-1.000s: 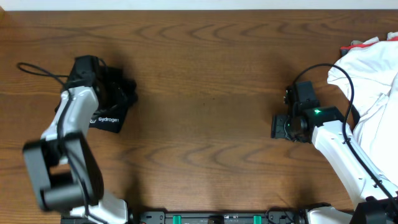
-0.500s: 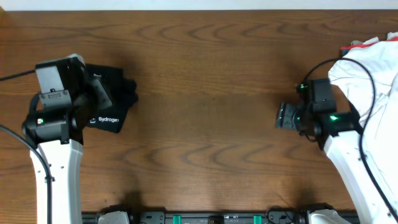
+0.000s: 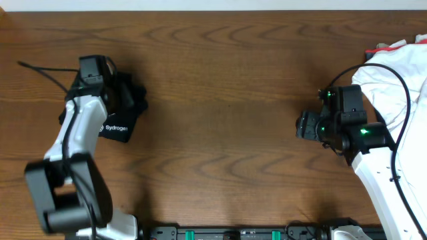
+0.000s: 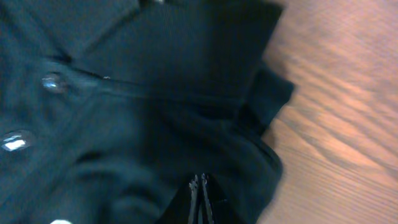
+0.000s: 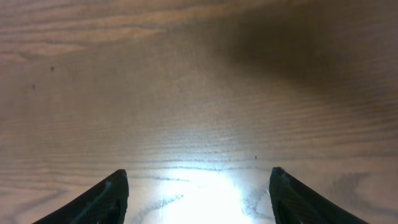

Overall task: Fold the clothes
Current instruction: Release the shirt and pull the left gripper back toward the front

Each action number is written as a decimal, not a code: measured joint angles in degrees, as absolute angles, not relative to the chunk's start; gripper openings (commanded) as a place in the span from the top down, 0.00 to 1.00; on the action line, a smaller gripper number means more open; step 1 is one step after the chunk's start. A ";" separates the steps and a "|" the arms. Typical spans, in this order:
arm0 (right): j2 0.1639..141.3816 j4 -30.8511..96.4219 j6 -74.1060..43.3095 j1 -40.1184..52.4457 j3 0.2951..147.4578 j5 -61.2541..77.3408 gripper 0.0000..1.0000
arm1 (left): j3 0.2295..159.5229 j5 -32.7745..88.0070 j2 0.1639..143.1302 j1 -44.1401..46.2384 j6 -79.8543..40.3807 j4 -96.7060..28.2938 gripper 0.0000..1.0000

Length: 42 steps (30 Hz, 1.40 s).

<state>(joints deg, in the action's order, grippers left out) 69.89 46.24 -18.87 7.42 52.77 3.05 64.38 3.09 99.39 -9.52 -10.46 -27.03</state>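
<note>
One black collared shirt (image 3: 133, 101), crumpled, white lettering, left of frame; one white cloth heap (image 3: 400, 80), right edge; left gripper (image 4: 200, 198) pinched shut, right gripper (image 5: 198, 196) partly open

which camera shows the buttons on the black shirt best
The left wrist view: it looks close onto the black shirt, and two small buttons show clearly. Overhead shows the shirt only as a small dark bundle with white lettering, no buttons visible. The right wrist view shows only the wooden table.
</note>
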 measured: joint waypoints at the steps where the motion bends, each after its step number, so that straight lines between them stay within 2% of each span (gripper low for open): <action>1: 69.89 46.59 -18.87 7.42 52.77 3.05 0.29 | 64.38 3.01 100.79 -9.52 -10.46 -26.52 0.94; 7: 70.06 46.87 -18.87 7.42 52.77 3.03 0.30 | 64.29 2.83 107.24 -9.52 -10.46 -22.09 0.94; 18: 70.83 46.89 -18.87 7.42 52.77 2.37 0.31 | 65.39 2.57 113.10 -9.54 -10.52 -6.33 0.91; 23: 70.83 46.89 -18.87 7.42 52.77 2.04 0.31 | 65.80 2.57 113.49 -9.54 -10.55 -6.11 0.89; 24: 70.83 46.89 -18.87 7.42 52.77 1.96 0.31 | 65.95 2.57 113.49 -9.54 -10.52 -6.52 0.86; 26: 70.83 46.89 -18.87 7.42 52.77 1.91 0.31 | 66.37 2.57 113.54 -9.54 -10.26 -7.66 0.66; 28: 70.83 46.92 -18.87 7.42 52.77 1.91 0.31 | 66.70 2.83 113.43 -9.54 -10.50 -8.67 0.33; 29: 70.83 46.96 -18.87 7.42 52.77 1.91 0.31 | 66.83 3.33 113.19 -9.41 -10.41 -9.19 0.09; 30: 70.83 47.07 -18.87 7.42 52.77 1.93 0.31 | 66.89 3.77 112.88 -9.02 -10.46 -9.69 0.04; 31: 70.83 47.20 -18.87 7.42 52.77 1.93 0.31 | 66.89 3.92 112.62 -8.75 -10.44 -10.20 0.00; 38: 70.83 50.35 -18.87 7.42 52.77 1.93 0.32 | 65.89 3.66 107.63 -9.17 -10.48 -15.75 0.02; 42: 70.85 52.18 -18.87 7.42 52.77 1.91 0.31 | 65.78 3.20 97.97 -9.32 -10.50 -20.99 0.02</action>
<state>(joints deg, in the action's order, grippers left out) 70.85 52.18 -18.87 7.42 52.77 1.91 65.78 3.20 97.97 -9.32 -10.50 -20.99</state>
